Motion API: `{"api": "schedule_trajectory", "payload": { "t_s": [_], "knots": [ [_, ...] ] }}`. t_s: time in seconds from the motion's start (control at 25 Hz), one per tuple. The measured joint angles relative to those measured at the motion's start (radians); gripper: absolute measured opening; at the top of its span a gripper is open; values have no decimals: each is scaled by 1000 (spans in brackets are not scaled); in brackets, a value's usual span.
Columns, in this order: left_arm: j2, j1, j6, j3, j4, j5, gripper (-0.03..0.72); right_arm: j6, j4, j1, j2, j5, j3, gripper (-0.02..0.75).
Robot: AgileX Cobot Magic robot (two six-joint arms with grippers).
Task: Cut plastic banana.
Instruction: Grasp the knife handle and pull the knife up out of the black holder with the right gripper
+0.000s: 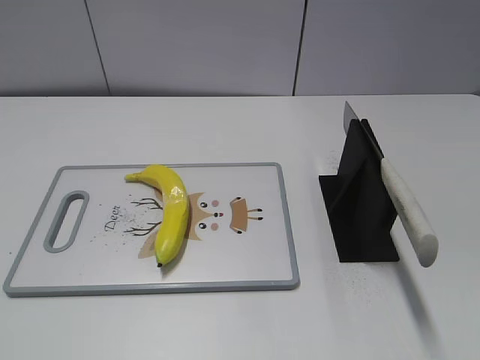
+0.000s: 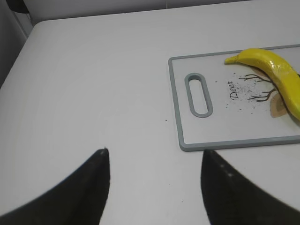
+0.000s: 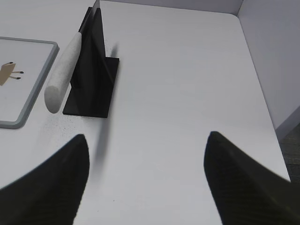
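Both pincers hang wide open and empty. Ahead-left of the right pincer (image 3: 145, 180), the knife (image 3: 63, 70) leans handle-out on its stand (image 3: 93, 75) for grabbing; the banana (image 2: 276, 75) lies ahead-right of the left pincer (image 2: 154, 187).

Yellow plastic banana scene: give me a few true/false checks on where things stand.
1. The curved yellow plastic banana lies on the grey-rimmed white cutting board. True.
2. The white-handled knife is in the right gripper. False: it rests in the black stand.
3. The left gripper is open and empty. True.
4. The banana is already in two pieces. False: it is whole.
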Motion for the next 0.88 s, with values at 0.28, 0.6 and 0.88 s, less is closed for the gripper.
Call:
{"api": "schedule_trajectory", "payload": {
  "t_s": [0.28,0.6,0.88],
  "knots": [
    [0,0,0,0,0,0,588,0,0,0,0,0,0,578],
    [0,0,0,0,0,0,588,4,5,0,0,0,0,578],
    [0,0,0,0,0,0,588,11,8,0,99,-40,-33,578]
  ]
}}
